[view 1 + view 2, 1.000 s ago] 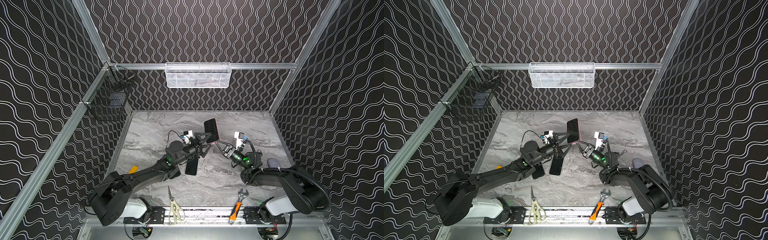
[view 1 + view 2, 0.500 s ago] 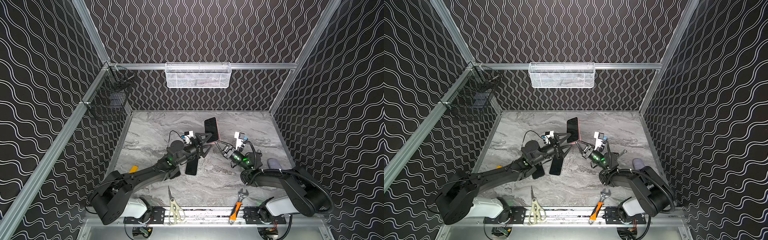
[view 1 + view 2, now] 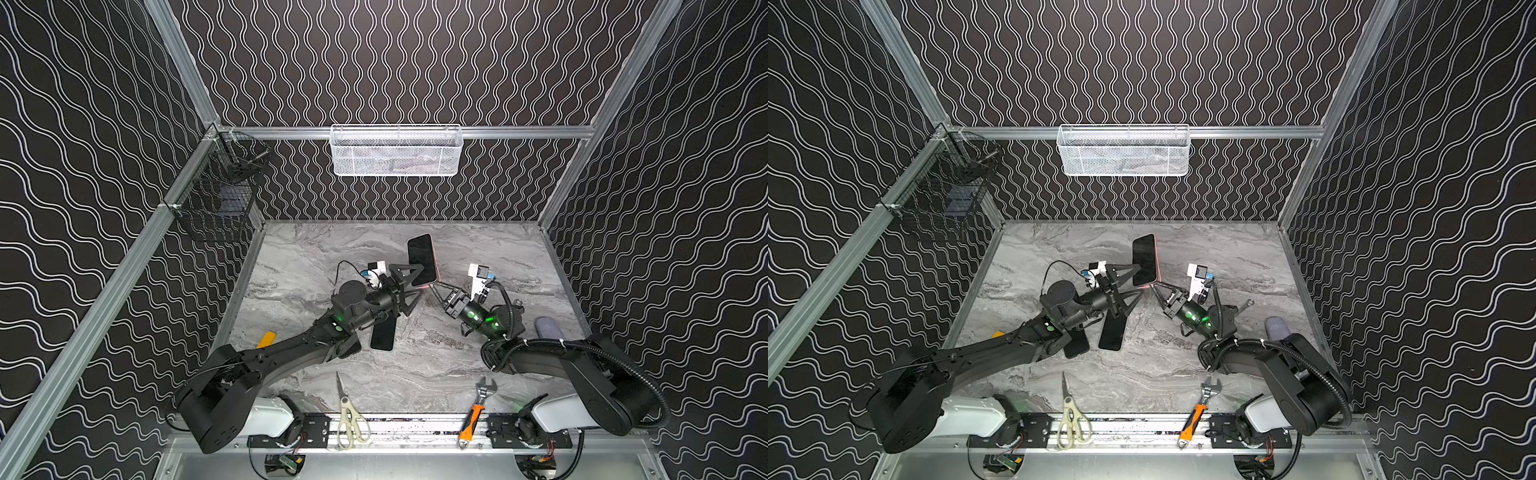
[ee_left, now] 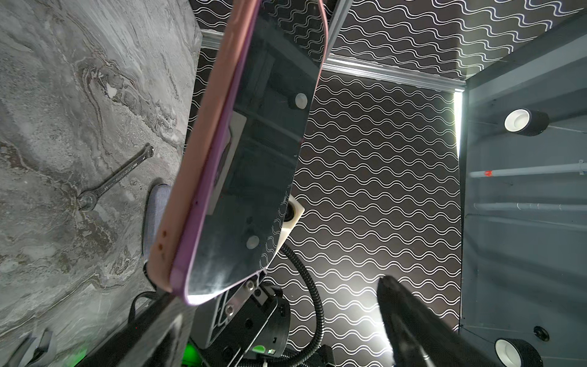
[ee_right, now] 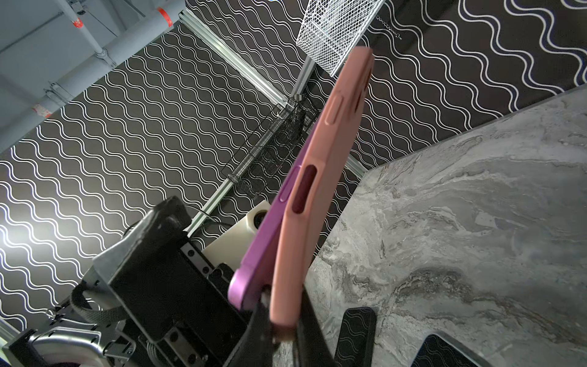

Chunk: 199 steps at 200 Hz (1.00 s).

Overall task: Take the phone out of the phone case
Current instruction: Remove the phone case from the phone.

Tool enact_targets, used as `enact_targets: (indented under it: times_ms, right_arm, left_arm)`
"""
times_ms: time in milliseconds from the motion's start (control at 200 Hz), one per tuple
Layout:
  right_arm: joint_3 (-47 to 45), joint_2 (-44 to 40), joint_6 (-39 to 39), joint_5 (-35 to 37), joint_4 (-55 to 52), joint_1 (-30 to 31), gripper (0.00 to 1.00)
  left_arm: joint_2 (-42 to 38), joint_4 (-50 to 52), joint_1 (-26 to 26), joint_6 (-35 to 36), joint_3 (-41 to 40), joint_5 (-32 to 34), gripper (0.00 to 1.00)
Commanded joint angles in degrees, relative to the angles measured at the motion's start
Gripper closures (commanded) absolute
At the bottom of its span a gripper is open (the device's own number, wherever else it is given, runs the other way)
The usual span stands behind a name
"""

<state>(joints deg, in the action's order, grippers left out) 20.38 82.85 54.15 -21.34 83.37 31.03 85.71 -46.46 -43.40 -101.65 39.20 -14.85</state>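
Note:
The phone (image 3: 422,258), purple-edged with a dark screen, stands tilted above the table in its pink phone case (image 3: 436,266). My right gripper (image 3: 433,286) is shut on the case's lower end (image 5: 287,305). In the right wrist view the phone's purple corner (image 5: 251,279) stands apart from the case (image 5: 314,197). My left gripper (image 3: 415,286) is open, with one finger to each side of the phone's lower part. In the left wrist view one finger (image 4: 409,317) is well clear of the screen (image 4: 263,143). The other finger (image 4: 152,327) lies by the case's back (image 4: 203,143).
A black phone (image 3: 382,334) lies flat under the left arm, another (image 3: 1077,345) beside it. Scissors (image 3: 349,415) and an orange-handled wrench (image 3: 473,411) lie at the front edge. A silver wrench (image 3: 1244,305) and a grey object (image 3: 548,328) are at the right. A white basket (image 3: 397,149) and a black wire basket (image 3: 220,199) hang on the walls.
The left gripper's fingers stand slightly wider than half a second ago. The phone, its case and the right gripper hold the same place.

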Motion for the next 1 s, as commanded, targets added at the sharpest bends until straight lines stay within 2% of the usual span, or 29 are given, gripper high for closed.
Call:
enact_targets:
  times_ms: [0,686,991]
  right_arm:
    - [0.9,0.1,-1.0,-0.5,2.4,0.2,1.00]
    - [1.0,0.9,-0.7,-0.3,3.3,0.4,1.00]
    - [0.4,-0.7,-1.6,0.0,2.3,0.7,1.00]
  left_arm:
    - [-0.5,-1.5,0.0,-0.4,-0.4,1.0,0.05]
    - [-0.3,-1.5,0.0,-1.1,-0.6,1.0,0.04]
    - [1.1,-1.5,-0.1,-1.2,-0.5,1.4,0.08]
